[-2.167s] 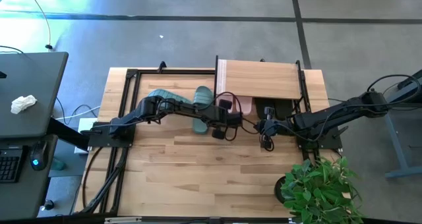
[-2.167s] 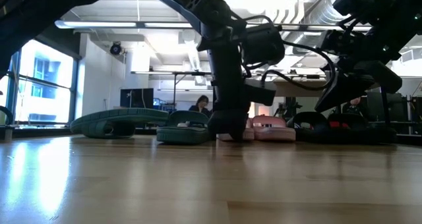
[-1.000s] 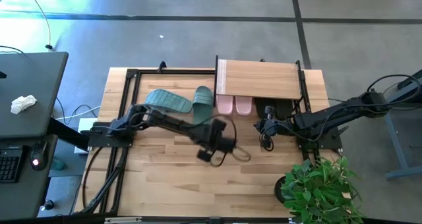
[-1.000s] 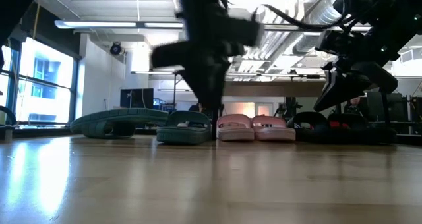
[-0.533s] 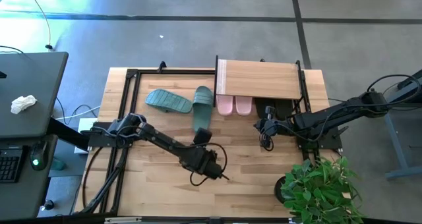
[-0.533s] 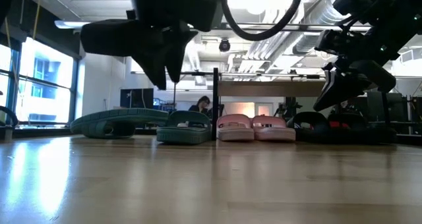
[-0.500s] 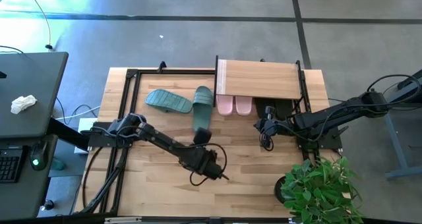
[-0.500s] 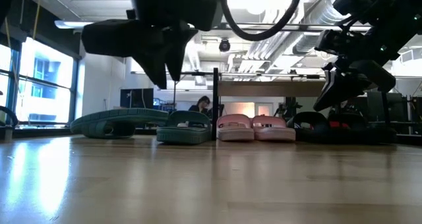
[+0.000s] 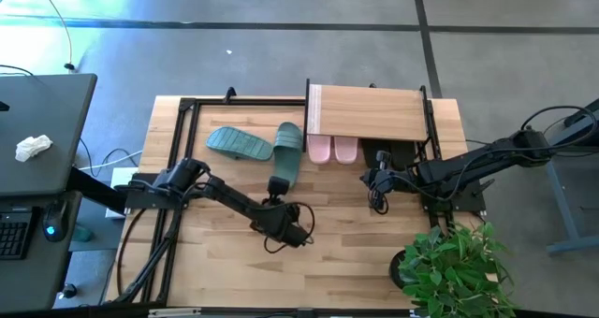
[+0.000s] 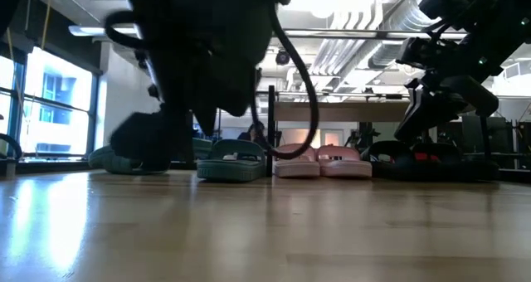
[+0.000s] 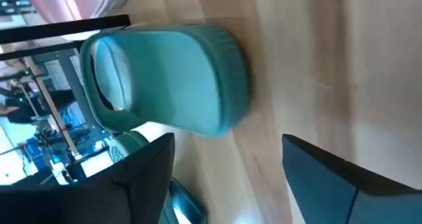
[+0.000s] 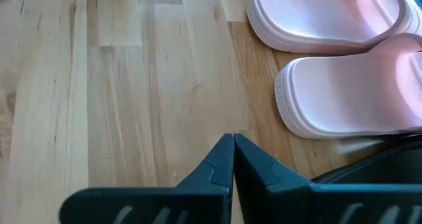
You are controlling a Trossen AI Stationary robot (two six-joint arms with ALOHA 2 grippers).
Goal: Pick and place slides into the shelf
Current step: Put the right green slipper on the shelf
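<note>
Teal slide [image 11: 168, 79] lies ahead of left tool [image 11: 227, 178], fingers apart, empty; arm stretched low.

On the light wooden bench [image 9: 225, 262], the low shelf with a wooden top board and thin metal legs [image 9: 367, 112] stood at the back, right of centre. Two pale pink rubber slides [image 9: 332, 150] lay side by side under its front left edge. Left of them lay two teal-green rubber slides [image 9: 264, 151], outside the shelf.

Overhead, table-level, two wrist views
</note>
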